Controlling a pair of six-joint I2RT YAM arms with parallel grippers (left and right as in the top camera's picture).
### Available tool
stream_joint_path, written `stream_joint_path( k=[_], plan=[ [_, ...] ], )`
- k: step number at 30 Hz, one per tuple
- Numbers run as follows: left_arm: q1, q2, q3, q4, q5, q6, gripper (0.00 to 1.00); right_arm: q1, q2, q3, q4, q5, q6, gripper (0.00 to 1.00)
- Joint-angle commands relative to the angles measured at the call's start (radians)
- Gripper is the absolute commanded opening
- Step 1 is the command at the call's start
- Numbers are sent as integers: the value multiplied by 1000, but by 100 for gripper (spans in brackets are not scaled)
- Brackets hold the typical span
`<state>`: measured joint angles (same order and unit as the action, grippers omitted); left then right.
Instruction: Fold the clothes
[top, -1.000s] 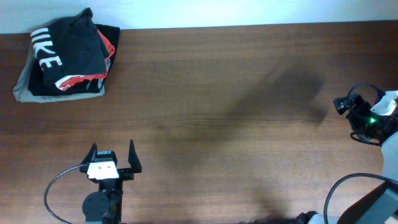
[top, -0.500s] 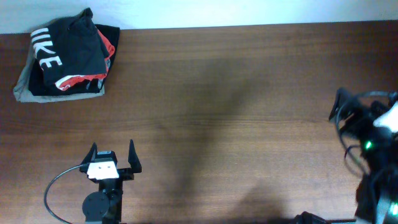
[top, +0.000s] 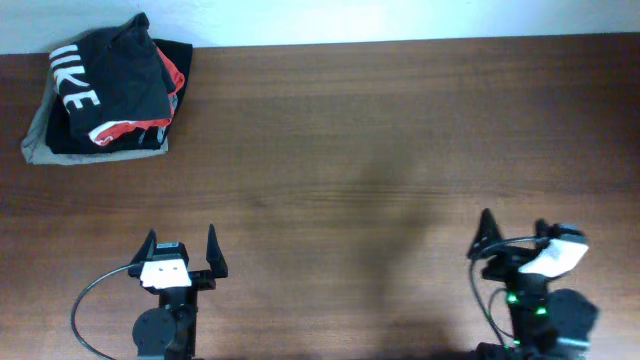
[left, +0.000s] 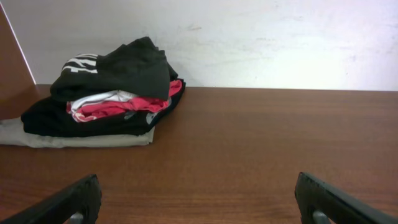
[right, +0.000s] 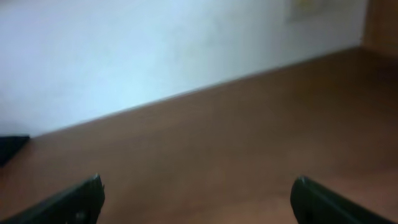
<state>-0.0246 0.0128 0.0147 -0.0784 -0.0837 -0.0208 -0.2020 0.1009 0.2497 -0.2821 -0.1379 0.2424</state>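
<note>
- Brown wood-grain table (top: 350, 150) runs up to a pale wall (left: 261, 37); most of its top is bare, and the only cloth sits at the far left corner against that wall.
- The dark T-shirt (top: 105, 85) lies on top of that pile as a loose bundle, its white block letters facing up and one corner of cloth peaked.
- Under it shows the white garment with red-orange trim (left: 115, 106), and at the bottom the grey-khaki garment (top: 33, 148). More dark cloth sits between these; I cannot tell whether it belongs to the same shirt.
- The left gripper (top: 181, 240) sits at the near edge, pointed at the pile but well apart from it, its fingers spread wide and holding nothing.
- The right gripper (top: 512, 232) is at the near right, likewise spread and empty, its view showing only wood and wall.
- The right arm is moving; the left looks parked, probably to keep the working area free for spreading the shirt out.
</note>
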Motion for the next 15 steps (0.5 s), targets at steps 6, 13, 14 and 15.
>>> stream_joint_path(
  k=[6, 13, 14, 15],
  plan=[
    [8, -8, -5, 2, 10, -10, 99, 118, -98, -244, 212, 66, -29, 99],
    [8, -8, -5, 2, 10, -10, 99, 236, -98, -244, 269, 148, -241, 99],
    [8, -8, -5, 2, 10, -10, 99, 245, -98, -244, 273, 146, -247, 99],
    [8, -8, -5, 2, 10, -10, 99, 248, -98, -244, 272, 146, -246, 99]
  ],
)
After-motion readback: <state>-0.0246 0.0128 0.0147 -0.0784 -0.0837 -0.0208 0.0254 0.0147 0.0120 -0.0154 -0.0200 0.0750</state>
